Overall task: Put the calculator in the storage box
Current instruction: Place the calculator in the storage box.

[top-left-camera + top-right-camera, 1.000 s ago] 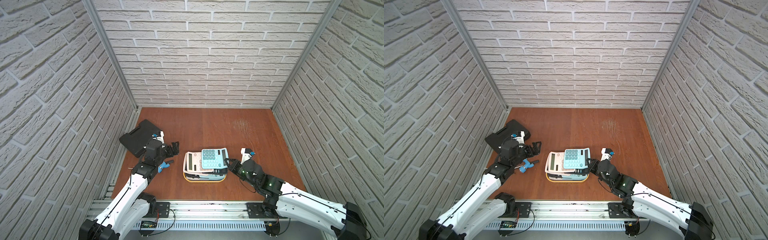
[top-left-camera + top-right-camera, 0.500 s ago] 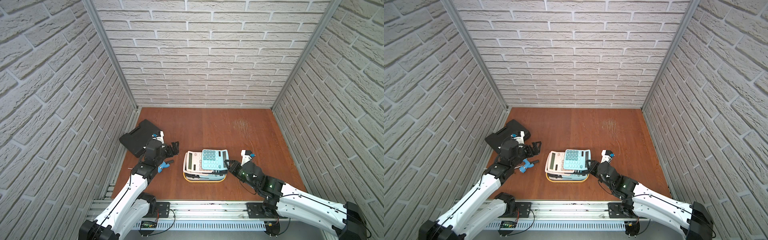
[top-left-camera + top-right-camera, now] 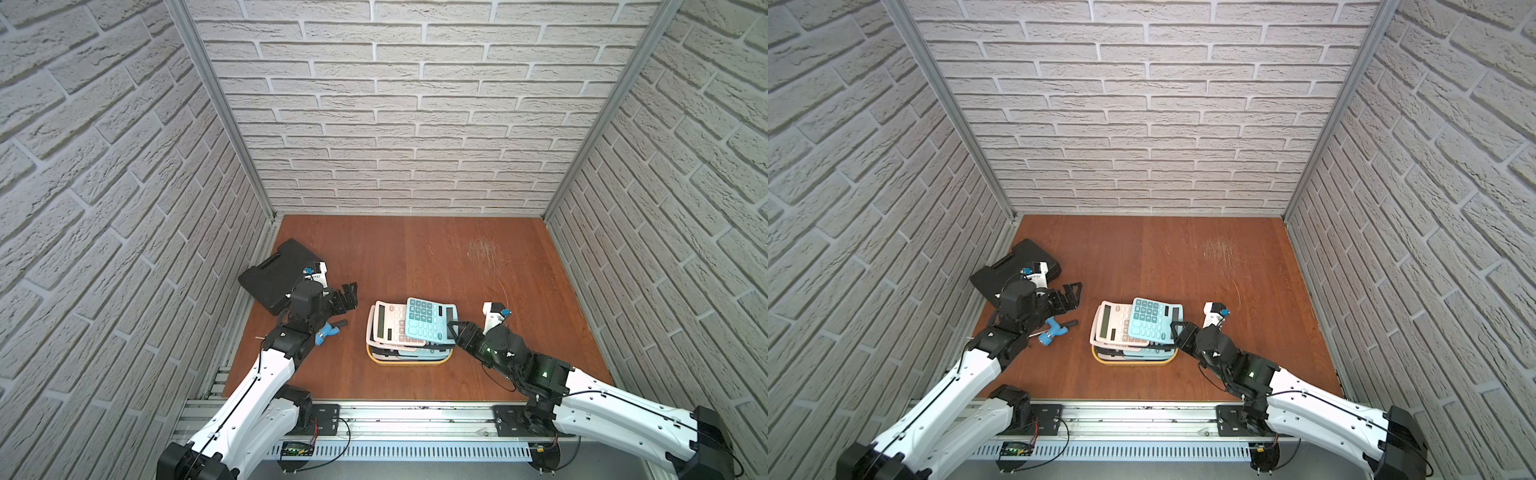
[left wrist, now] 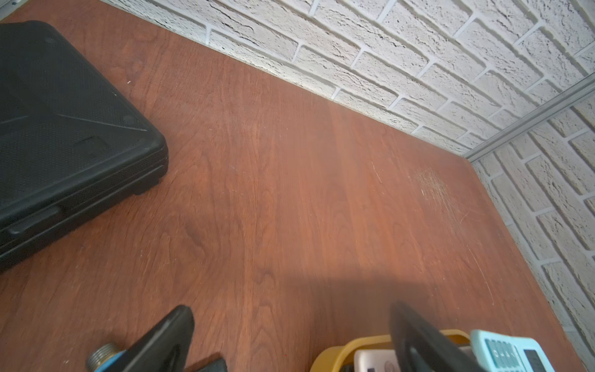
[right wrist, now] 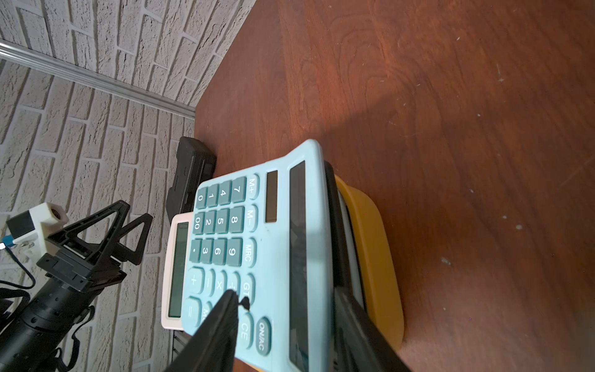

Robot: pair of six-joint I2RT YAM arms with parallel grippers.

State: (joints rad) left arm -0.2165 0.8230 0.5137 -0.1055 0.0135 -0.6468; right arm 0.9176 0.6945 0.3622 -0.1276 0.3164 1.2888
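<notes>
The light blue calculator (image 3: 428, 326) (image 3: 1152, 322) lies tilted on top of a pink calculator (image 3: 388, 324) and others stacked in the yellow storage box (image 3: 407, 360) (image 3: 1133, 362). My right gripper (image 3: 454, 330) (image 5: 285, 294) stands open at the calculator's right edge. One finger hovers over the keys (image 5: 225, 309); the other sits past the display side, next to the box wall (image 5: 370, 241). My left gripper (image 3: 347, 297) (image 4: 291, 310) is open and empty, hovering left of the box.
A black moulded case (image 3: 274, 272) (image 4: 64, 128) lies at the back left, close to the left arm. A small blue tool (image 3: 326, 332) rests on the wood between the left arm and the box. Brick walls enclose three sides.
My right gripper's jaws have spread apart from a shut grip on the blue calculator, which now rests on the stack. The left arm has not moved.
</notes>
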